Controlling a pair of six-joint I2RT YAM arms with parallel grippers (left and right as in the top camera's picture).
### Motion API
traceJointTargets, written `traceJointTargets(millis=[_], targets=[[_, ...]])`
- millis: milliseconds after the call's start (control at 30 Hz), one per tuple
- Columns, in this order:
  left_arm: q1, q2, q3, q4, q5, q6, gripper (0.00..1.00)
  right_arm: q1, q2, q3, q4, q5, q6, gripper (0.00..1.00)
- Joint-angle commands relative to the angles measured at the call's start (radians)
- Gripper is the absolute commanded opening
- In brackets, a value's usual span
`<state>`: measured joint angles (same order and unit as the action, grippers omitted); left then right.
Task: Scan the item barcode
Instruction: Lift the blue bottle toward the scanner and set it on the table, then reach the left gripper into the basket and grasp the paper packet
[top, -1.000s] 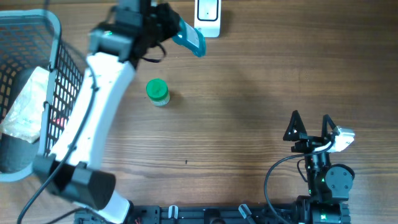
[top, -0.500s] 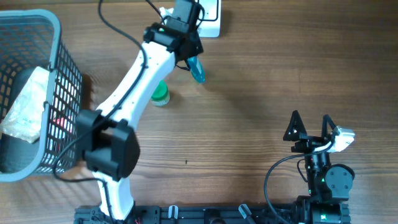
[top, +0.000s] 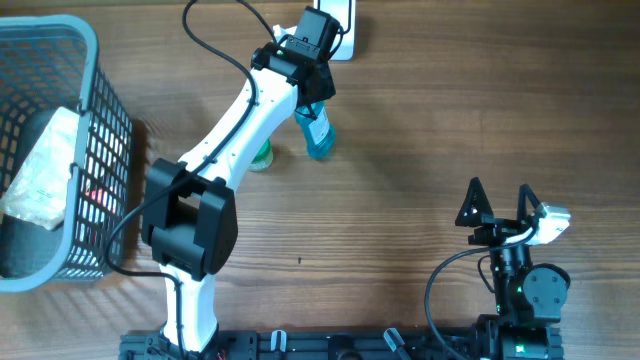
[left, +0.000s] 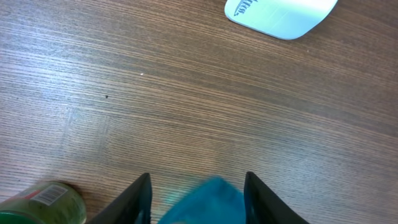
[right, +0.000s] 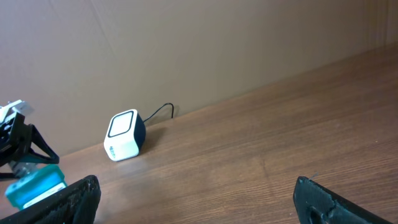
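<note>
**Overhead view.** The left arm reaches across the desk (top: 420, 120) towards the far edge. The left gripper (top: 311, 104) sits over the upper end of a teal container (top: 317, 137). This container is tilted upright just in front of the white barcode scanner (top: 338, 28). A green-capped jar (top: 262, 156) stands beside it, partly under the arm. A grey wire basket (top: 95, 120) holding a pale bag occupies the left edge. The right gripper (top: 500, 190) rests near its base, jaws spread wide, holding nothing.

**Left wrist view.** The teal container (left: 205, 202) lies between the two fingers (left: 138, 200). I cannot tell whether they still grip it. The jar (left: 43, 202) shows a barcode label at lower left. The scanner (left: 280, 14) is at the top.

**Right wrist view.** The scanner (right: 125, 143) stands by the back wall. The teal container (right: 36, 188) is to its left, beneath the left gripper.
</note>
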<state>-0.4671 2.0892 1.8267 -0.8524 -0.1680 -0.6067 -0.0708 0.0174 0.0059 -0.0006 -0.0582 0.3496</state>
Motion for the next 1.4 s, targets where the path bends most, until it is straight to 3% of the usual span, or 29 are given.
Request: traceJointTargets(millis=[0,200,333,400,533,567,633,667,833,1000,1067,1233,1367], targets=[[-0.014,0.01,0.006,0.0,-0.009,-0.001,0.44,0.0,-0.007,-0.001,0.003,0.013,-0.008,1.0],[-0.029,0.01,0.006,0.0,-0.009,-0.001,0.27,0.0,-0.007,-0.001,0.003,0.013,-0.008,1.0],[-0.04,0.01,0.006,-0.001,-0.009,-0.001,0.26,0.0,-0.007,-0.001,0.003,0.013,-0.008,1.0],[-0.044,0.01,0.006,0.004,-0.018,0.0,0.38,0.0,-0.007,-0.001,0.003,0.013,-0.008,1.0],[-0.033,-0.011,0.013,0.015,-0.104,0.013,0.47,0.0,-0.007,-0.001,0.003,0.013,-0.008,1.0],[-0.027,-0.027,0.024,0.014,-0.121,0.048,0.55,0.0,-0.007,-0.001,0.003,0.013,-0.008,1.0],[-0.01,-0.079,0.066,-0.01,-0.165,0.122,0.92,0.0,-0.007,-0.001,0.003,0.013,-0.008,1.0],[0.0,-0.111,0.093,-0.036,-0.2,0.133,1.0,0.0,-0.007,-0.001,0.003,0.013,-0.008,1.0],[0.092,-0.284,0.236,-0.16,-0.327,0.133,1.0,0.0,-0.007,-0.001,0.003,0.013,-0.008,1.0],[0.346,-0.468,0.298,-0.241,-0.307,0.13,1.0,0.0,-0.007,-0.001,0.003,0.013,-0.008,1.0],[0.533,-0.519,0.298,-0.327,-0.237,0.059,1.0,0.0,-0.007,-0.001,0.003,0.013,-0.008,1.0],[0.935,-0.499,0.298,-0.509,0.069,0.003,1.0,0.0,-0.007,-0.001,0.003,0.013,-0.008,1.0],[1.104,-0.451,0.27,-0.579,0.104,-0.004,1.0,0.0,-0.007,-0.001,0.003,0.013,-0.008,1.0]])
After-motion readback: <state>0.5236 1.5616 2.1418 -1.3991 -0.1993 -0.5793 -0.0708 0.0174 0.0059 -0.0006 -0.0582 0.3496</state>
